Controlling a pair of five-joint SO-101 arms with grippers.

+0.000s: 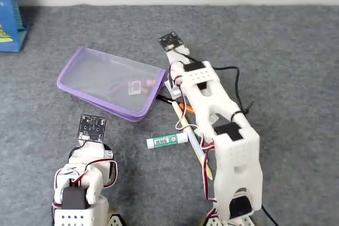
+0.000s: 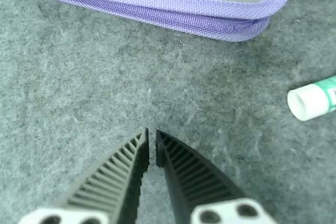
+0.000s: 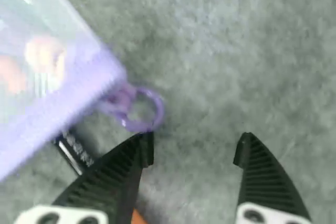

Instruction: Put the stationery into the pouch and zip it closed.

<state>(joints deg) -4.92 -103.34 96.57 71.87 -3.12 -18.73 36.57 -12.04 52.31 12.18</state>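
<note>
The left arm (image 1: 85, 183) sits folded low on the near side of the pouch (image 1: 106, 80), with its wrist aimed toward the pouch's long purple edge. The left gripper (image 2: 152, 132) hangs short of that edge and apart from it. Its ribbed jaws are pressed together to a hairline slit and grip nothing. The right arm (image 1: 222, 125) is stretched out nearly in a line, with its wrist tipped down at the pouch's end. The right gripper (image 3: 195, 142) is just beside the pouch's corner, jaws spread wide with nothing between them. One jaw tip is close to the corner and the other is farther from the pouch.
</note>
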